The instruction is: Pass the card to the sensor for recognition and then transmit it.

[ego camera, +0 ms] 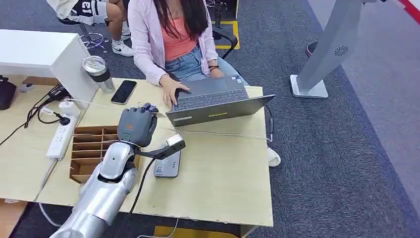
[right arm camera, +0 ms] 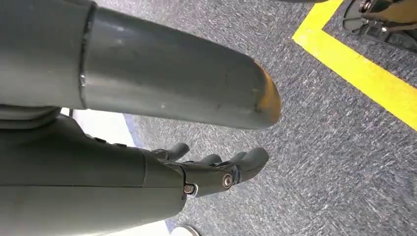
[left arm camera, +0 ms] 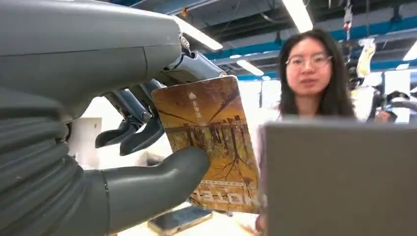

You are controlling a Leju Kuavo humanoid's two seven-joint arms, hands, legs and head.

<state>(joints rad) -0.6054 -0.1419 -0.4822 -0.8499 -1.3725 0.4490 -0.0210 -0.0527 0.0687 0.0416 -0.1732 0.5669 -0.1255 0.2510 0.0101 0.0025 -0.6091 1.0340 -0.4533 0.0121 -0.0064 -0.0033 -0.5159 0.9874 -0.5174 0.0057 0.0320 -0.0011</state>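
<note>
Card (left arm camera: 209, 142) pinched by left hand (ego camera: 137, 126) shows from the wrist.

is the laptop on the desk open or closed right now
Open. In the head view the grey laptop has its lid raised with the keyboard exposed, and a person's hand rests on the keys. Its screen faces away, so on or off cannot be told.

Card (left arm camera: 211, 142): yellow-brown, printed with a bare-tree scene and white lettering; upright, pinched between thumb and fingers of left hand (ego camera: 137, 125) above the desk (ego camera: 223, 173). Sensor (ego camera: 167, 164): flat grey box, lying on desk just beside wooden compartment tray.
</note>
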